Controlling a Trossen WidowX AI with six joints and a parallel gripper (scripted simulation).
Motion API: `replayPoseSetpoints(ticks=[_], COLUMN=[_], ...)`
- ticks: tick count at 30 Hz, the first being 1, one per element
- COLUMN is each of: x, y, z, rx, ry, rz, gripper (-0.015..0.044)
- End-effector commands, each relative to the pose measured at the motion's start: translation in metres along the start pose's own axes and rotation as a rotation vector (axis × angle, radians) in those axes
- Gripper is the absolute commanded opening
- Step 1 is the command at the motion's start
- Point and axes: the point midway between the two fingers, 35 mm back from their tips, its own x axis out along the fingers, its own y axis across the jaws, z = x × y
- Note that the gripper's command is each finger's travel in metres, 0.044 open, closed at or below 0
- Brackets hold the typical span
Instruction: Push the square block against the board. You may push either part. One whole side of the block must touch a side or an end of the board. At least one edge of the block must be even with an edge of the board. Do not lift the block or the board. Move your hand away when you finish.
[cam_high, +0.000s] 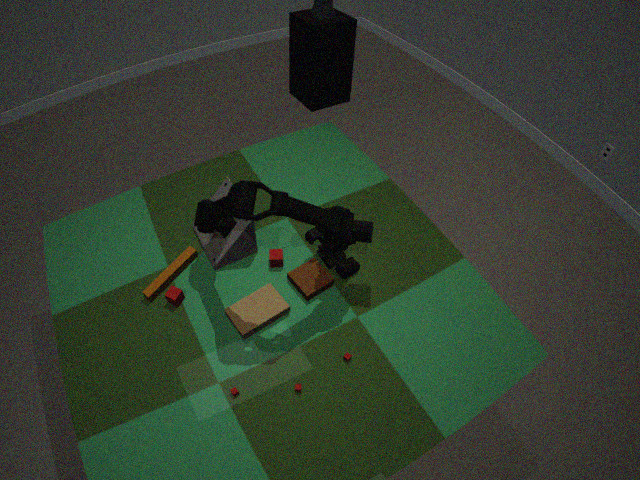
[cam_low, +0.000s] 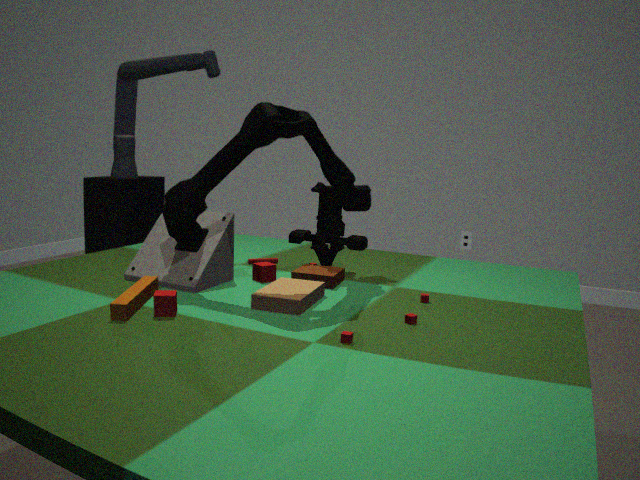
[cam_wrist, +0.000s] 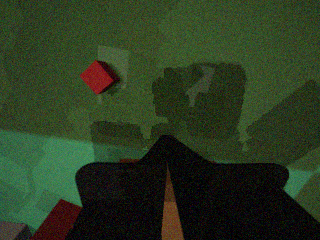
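The square block (cam_high: 309, 280) (cam_low: 311, 271) is brown and lies flat. It also shows in the gap between the fingers in the wrist view (cam_wrist: 172, 222). The board (cam_high: 262, 305) (cam_low: 286, 288) is tan and lies flat beside it, with a strip of mat between them; their facing sides look roughly parallel. My gripper (cam_high: 330, 263) (cam_low: 325, 264) (cam_wrist: 165, 139) is shut and empty, pointing down by the block's far side, away from the board. The arm hides part of that side in the top view. Whether the tips touch the block I cannot tell.
A red cube (cam_high: 276, 257) (cam_low: 264, 271) stands between the arm's base and the block. Another red cube (cam_high: 174, 296) (cam_low: 165, 303) sits by an orange bar (cam_high: 170, 271) (cam_low: 134, 298). Several tiny red cubes lie around, one near the fingers (cam_wrist: 99, 77). A red rod (cam_low: 262, 260) lies behind.
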Motion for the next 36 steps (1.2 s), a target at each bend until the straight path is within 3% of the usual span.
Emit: replayPoseSetpoints(ticks=[1, 36], x=[-0.001, 0.0], y=[-0.003, -0.005], z=[0.0, -0.053], rx=[-0.002, -0.003], ry=[-0.005, -0.003], rz=[-0.017, -0.017], gripper=[0.0, 0.0])
